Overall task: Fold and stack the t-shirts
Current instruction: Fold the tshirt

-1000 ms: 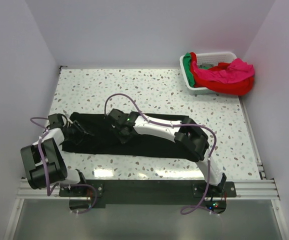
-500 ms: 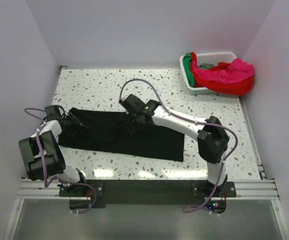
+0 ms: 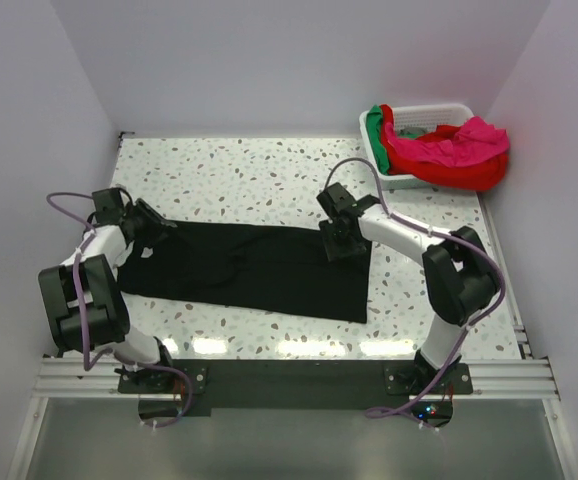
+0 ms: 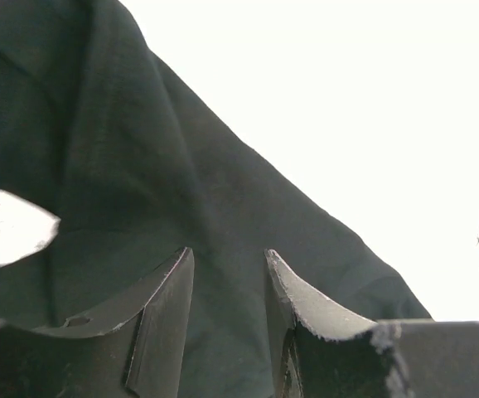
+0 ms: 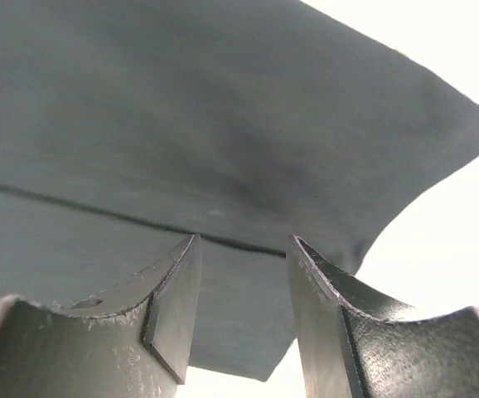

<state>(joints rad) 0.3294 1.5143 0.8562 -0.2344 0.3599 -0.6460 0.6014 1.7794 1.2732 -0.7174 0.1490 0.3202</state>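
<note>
The black t-shirt (image 3: pixel 249 270) is spread flat on the counter (image 3: pixel 269 170), left of the basket (image 3: pixel 439 108), in which a red shirt (image 3: pixel 449 172), pink shirt (image 3: pixel 464 140) and green shirt (image 3: pixel 373 128) are heaped. The left claw (image 3: pixel 152 226) is set at the black t-shirt's end farthest from the basket, the right claw (image 3: pixel 341 240) at its nearest end. Only in the wrist views are both claws seen narrowly parted over cloth, with nothing clamped. The white neck label (image 4: pixel 12 225) is shown by the left wrist view and the top view.

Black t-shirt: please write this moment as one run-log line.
black t-shirt spread on table | left pincer open at collar end | right pincer open over right edge | other shirts in basket
</note>
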